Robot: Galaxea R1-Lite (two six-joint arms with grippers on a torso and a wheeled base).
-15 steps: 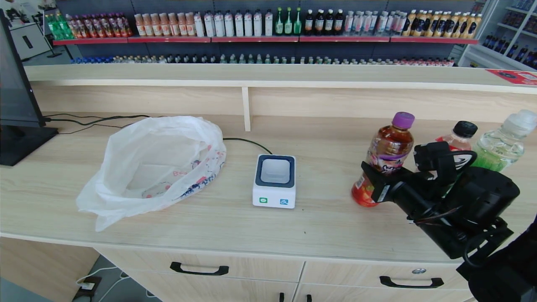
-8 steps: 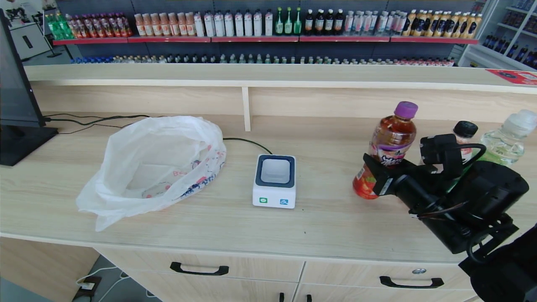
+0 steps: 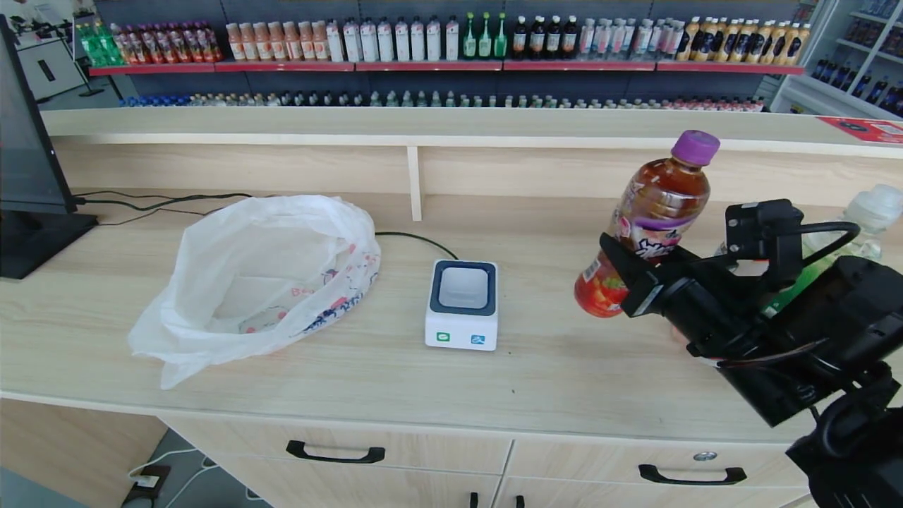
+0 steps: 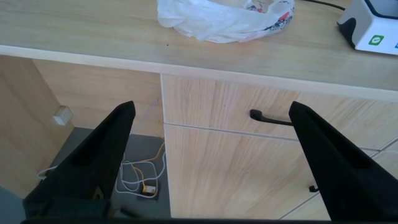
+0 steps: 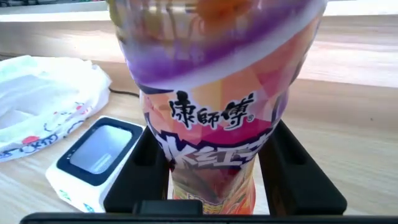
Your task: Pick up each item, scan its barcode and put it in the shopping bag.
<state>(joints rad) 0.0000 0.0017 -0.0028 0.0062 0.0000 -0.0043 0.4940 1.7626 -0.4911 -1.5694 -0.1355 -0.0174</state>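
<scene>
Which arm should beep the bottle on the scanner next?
Right. The right claw holds the bottle up off the counter, near the scanner. The left claw is open and empty, down by the drawers.

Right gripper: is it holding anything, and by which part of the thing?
The right gripper holds the purple-capped amber plastic drink bottle by its lower body, clamped from both sides.

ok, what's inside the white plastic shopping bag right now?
The white plastic shopping bag lies open on the wooden counter. Through its mouth only its own crumpled plastic floor shows, no bottle. The near rim's fold covers the front corner, so that part cannot be checked.
</scene>
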